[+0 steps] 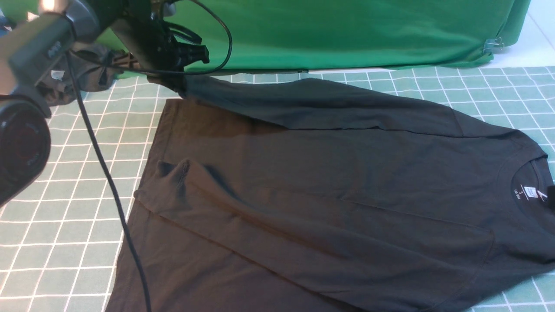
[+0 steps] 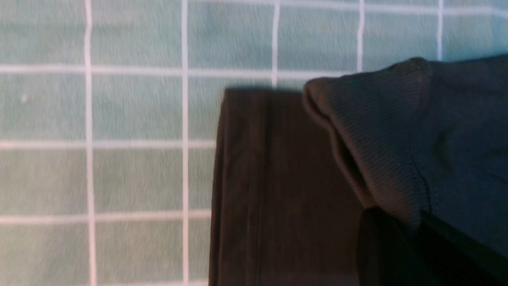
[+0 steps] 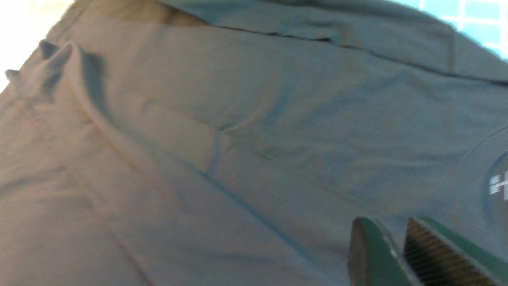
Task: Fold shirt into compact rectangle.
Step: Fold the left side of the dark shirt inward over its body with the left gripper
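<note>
One shirt cuff (image 2: 369,139) tight in the left claw (image 2: 416,228)

My left arm (image 1: 39,52) reaches forward along the far left, wrist angled down. The left gripper (image 1: 190,54) is pinched closed on a sleeve cuff of the shirt (image 1: 329,182), and its dark fingers (image 2: 381,246) meet the cuff in the wrist view. My right gripper (image 3: 391,234) hovers well above the table, fingers (image 3: 369,254) drawn close with a narrow slit between them. They grip nothing.
</note>
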